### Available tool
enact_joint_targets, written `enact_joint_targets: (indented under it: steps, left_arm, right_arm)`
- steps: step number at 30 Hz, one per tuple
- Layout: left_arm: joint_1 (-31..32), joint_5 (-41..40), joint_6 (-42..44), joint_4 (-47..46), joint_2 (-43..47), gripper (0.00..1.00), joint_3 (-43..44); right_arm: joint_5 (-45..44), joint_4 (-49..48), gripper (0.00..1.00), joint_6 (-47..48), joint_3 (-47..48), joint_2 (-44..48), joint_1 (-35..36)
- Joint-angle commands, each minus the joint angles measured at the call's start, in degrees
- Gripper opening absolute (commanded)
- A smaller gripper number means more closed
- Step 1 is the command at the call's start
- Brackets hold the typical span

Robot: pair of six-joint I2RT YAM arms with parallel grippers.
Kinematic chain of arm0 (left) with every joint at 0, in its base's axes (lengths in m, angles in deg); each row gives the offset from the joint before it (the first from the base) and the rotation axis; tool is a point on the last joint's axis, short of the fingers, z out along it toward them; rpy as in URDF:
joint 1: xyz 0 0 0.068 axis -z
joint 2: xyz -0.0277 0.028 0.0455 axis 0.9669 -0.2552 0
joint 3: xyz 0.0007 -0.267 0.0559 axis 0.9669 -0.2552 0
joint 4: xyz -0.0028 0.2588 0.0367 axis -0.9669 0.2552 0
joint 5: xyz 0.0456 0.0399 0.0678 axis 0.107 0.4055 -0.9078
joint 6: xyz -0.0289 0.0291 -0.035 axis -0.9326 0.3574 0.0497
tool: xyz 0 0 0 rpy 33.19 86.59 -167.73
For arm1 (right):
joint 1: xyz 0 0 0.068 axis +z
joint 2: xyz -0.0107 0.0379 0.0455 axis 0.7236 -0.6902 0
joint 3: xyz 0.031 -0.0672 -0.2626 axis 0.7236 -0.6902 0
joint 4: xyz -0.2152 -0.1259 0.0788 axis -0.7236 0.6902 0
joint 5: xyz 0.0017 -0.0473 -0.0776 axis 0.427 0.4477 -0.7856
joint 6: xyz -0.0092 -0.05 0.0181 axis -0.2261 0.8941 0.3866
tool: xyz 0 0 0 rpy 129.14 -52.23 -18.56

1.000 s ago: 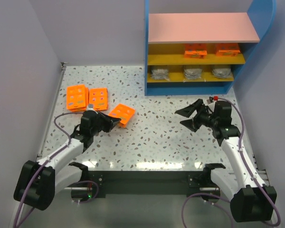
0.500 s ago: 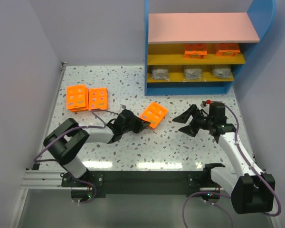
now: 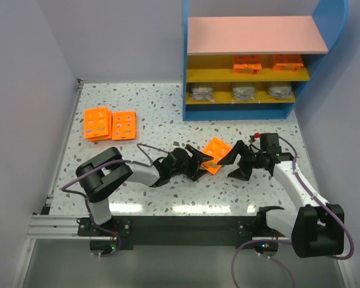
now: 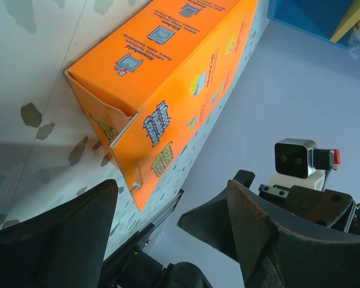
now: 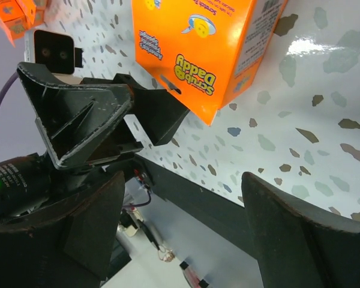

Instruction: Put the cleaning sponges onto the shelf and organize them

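The sponge packs (image 3: 123, 125) are bright orange with pale ovals. The shelf (image 3: 252, 35) is blue, pink and yellow

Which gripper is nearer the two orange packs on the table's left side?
Left. The left gripper sits well right of the orange packs; the right gripper is farther right, beyond it.
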Motion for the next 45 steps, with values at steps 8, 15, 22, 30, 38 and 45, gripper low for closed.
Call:
enact_joint_targets:
  steps: [8,15,22,30,38,45]
  left_arm:
    - [-2.4,-1.6,13.2,15.0,21.3,0.82,-5.9]
    - [-14.1,0.4,29.4,31.8,31.7,0.85,-6.5]
    - [-18.8,3.5,49.7,36.8,14.3,0.43,9.4]
    - [-18.6,7.5,58.1,29.6,2.0,0.02,18.9]
    - [-12.7,11.9,58.3,22.6,-6.0,0.00,20.2]
    - [-7.8,13.3,56.8,21.8,-6.1,0.00,19.1]
  right_arm:
    - [-5.4,-5.3,0.82,-12.4,-7.8,8.1,2.0]
    - [-13.0,-17.5,0.82,-28.7,-15.4,13.7,7.1]
    - [-19.0,-24.8,0.81,-35.5,-17.4,11.0,12.8]
    - [-23.0,-25.6,0.80,-37.7,-15.9,9.4,16.5]
    - [-28.0,-28.0,0.80,-41.4,-18.4,8.9,17.8]
    - [-28.2,-27.9,0.81,-41.2,-17.8,4.9,17.8]
